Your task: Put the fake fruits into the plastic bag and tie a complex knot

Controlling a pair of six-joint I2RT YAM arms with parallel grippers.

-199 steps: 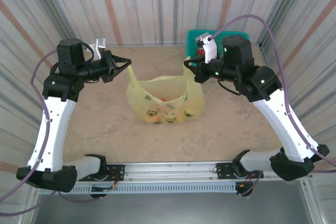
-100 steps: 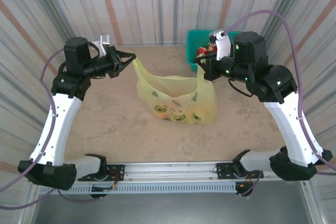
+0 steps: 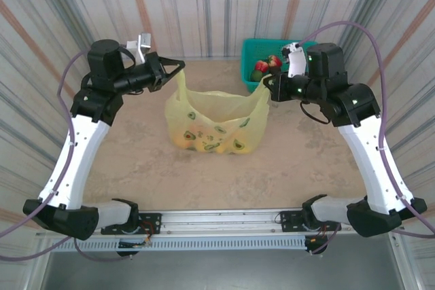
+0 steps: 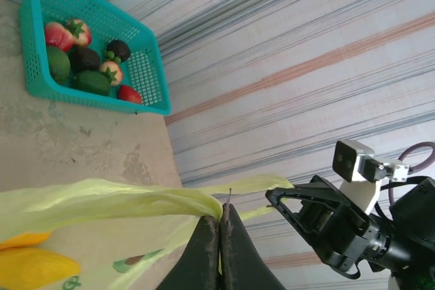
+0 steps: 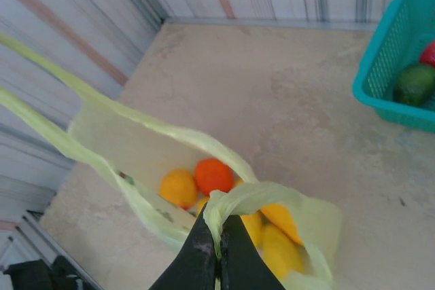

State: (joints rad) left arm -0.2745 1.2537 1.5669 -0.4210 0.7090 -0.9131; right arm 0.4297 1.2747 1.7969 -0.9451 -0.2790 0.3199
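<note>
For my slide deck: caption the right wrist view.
Right end effector pinching the bag handle over orange and yellow fruits.

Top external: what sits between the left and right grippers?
The plastic bag, stretched between the left gripper and right gripper, each shut on a handle, with fake fruits inside. The top external view shows it.

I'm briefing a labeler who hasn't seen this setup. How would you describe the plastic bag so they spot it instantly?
On the beige table, near its middle, the plastic bag is stretched open between the left gripper and right gripper, each pinching one of its handles. It is soft, translucent yellow-green with avocado prints, unlike the rigid teal basket beyond it.
</note>
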